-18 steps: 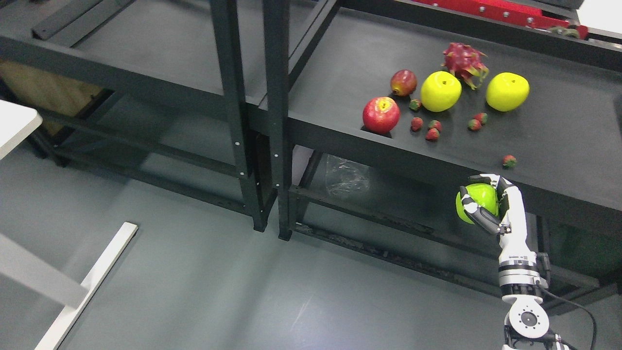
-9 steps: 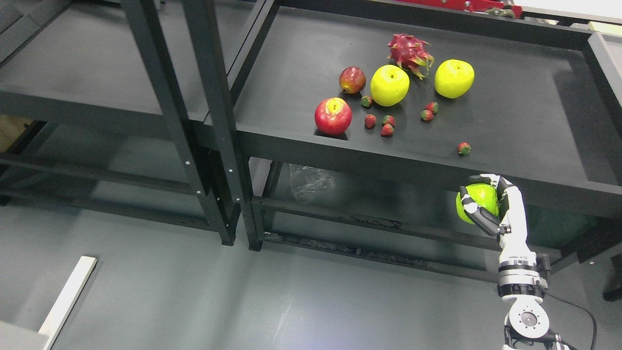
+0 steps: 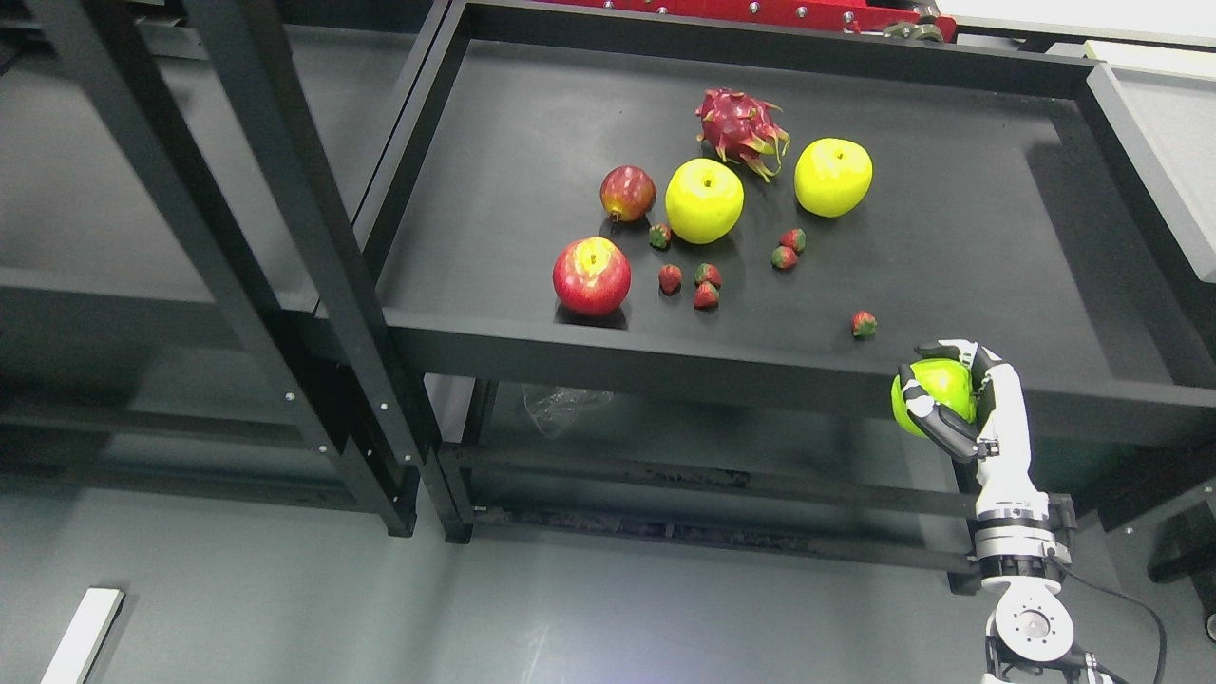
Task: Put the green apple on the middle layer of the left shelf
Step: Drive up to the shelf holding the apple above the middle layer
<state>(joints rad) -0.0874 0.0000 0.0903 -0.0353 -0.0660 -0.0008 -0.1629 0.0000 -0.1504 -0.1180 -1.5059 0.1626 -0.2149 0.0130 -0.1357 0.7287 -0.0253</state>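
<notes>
My right hand [image 3: 940, 399] comes up from the lower right and is shut on a green apple [image 3: 942, 389], holding it in front of the right shelf's front edge [image 3: 665, 351]. The left shelf's middle layer [image 3: 114, 228] is at the far left, behind dark uprights [image 3: 313, 247]. My left arm is out of view.
The right shelf holds a red apple [image 3: 591, 276], two yellow apples [image 3: 704, 200] [image 3: 833, 177], a small red fruit [image 3: 627, 193], a dragon fruit [image 3: 741, 128] and several strawberries [image 3: 693, 282]. A clear plastic bag [image 3: 560, 401] lies on the layer below. A white board [image 3: 81, 635] lies on the floor.
The whole picture has shifted: the shelves now sit further left and lower in view, so the camera has moved. My right hand keeps its place in view, still holding the green apple.
</notes>
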